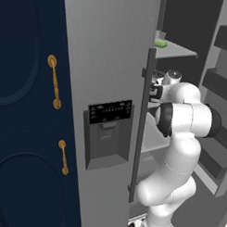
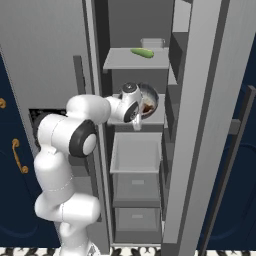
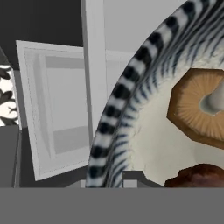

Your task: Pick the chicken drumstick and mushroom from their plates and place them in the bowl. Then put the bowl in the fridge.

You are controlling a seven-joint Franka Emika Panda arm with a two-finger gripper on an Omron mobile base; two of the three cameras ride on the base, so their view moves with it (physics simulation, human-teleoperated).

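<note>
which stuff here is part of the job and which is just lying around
Part of the job:
- bowl, held at the fridge's middle shelf
- mushroom, in the bowl
- chicken drumstick, in the bowl
- my gripper, at the bowl's rim

Just lying about:
- green vegetable on the top shelf
- navy cabinets with brass handles

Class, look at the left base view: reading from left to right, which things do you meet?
Navy cabinet → brass handles → black dispenser panel → fridge's long bar handle → white robot arm → open door's shelves.
</note>
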